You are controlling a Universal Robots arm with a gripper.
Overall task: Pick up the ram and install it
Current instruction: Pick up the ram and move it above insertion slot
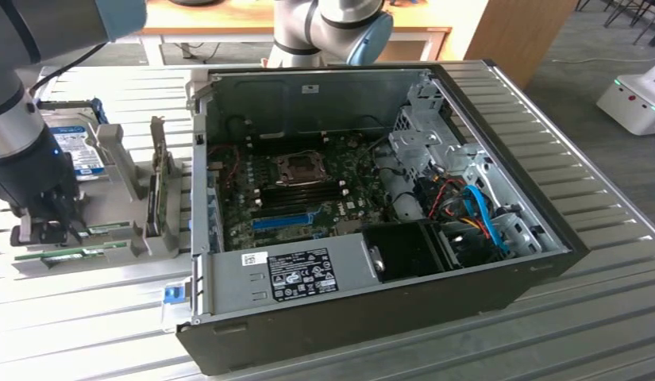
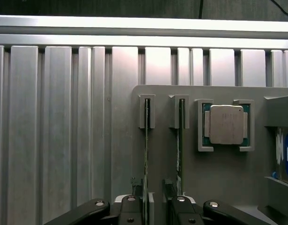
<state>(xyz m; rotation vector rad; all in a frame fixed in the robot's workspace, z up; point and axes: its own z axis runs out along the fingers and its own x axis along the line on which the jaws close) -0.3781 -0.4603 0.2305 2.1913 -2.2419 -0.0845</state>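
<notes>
the ram [image 2: 146,154] stands on its long edge in a slot of a grey holder [image 2: 218,183], which in the exterior view sits at nine o'clock of the open computer case [image 1: 433,313]. a second stick [image 2: 179,154] stands in the neighbouring slot, parallel and just beside it. the gripper [image 2: 153,208] hangs right over the holder with its jaws spread wide and nothing clamped, the ram's near end running in between them; whether metal touches board i cannot tell. by its look the ram is light, stiff and very thin, a bare circuit board with fragile chips and a delicate contact edge, so it wants a flat pinch across its two broad faces along the free upper edge. the holder looks like matte moulded plastic. the table [image 2: 55,140] beneath is ribbed, shiny aluminium. a square processor [image 2: 225,124] with a dull metal lid lies in its own pocket beside the sticks.
</notes>
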